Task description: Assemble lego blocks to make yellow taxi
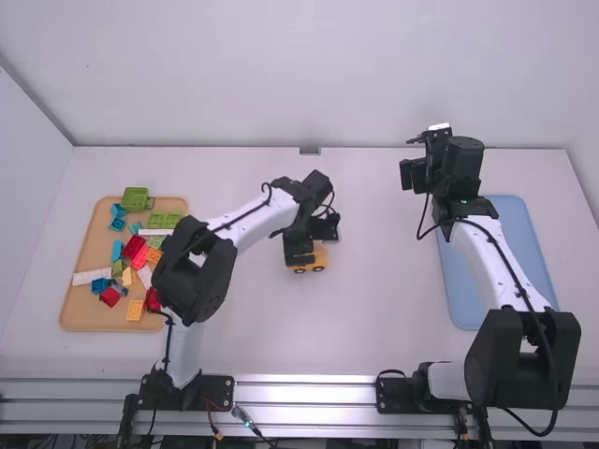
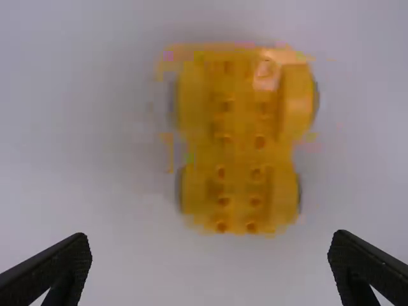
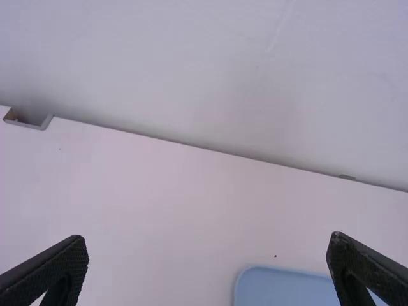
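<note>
One white table (image 1: 374, 281) against pale walls (image 1: 299, 75)

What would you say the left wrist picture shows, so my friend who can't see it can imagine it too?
A yellow LEGO car base, with round studs on top and dark wheels peeking out at its sides, sits on the white table. The left gripper has its two black fingers spread wide.
</note>
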Controlling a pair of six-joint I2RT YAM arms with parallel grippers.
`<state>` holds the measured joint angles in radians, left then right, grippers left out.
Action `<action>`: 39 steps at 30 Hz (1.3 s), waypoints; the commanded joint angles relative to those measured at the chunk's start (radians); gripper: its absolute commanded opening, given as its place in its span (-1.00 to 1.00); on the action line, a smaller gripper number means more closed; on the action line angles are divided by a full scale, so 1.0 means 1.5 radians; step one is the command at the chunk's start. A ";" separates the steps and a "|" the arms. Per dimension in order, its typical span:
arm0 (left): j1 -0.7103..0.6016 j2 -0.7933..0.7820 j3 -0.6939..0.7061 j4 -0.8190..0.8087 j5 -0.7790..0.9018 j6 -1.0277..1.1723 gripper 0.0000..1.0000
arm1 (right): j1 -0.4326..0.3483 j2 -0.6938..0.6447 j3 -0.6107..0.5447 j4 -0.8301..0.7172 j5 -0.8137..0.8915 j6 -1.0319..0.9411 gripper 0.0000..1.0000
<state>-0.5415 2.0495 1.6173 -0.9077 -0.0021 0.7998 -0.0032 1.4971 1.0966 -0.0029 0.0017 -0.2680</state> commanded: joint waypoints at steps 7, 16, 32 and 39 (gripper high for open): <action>0.147 -0.019 0.181 -0.104 -0.001 -0.184 0.98 | -0.003 0.006 0.024 0.004 -0.002 0.006 0.98; 0.365 -0.019 0.209 -0.058 -0.140 -0.373 0.99 | -0.001 0.006 0.024 0.041 -0.006 0.006 0.98; 0.675 -0.019 0.193 -0.214 -0.037 -0.511 0.99 | -0.002 0.006 0.024 0.096 -0.021 0.004 0.98; 0.693 -0.046 0.093 -0.217 -0.051 -0.458 0.98 | -0.001 0.006 0.024 0.121 -0.021 0.004 0.98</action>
<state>0.5018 2.0377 1.8011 -1.2285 -0.0753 0.0982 -0.0032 1.4979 1.0977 0.1761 -0.0250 -0.2684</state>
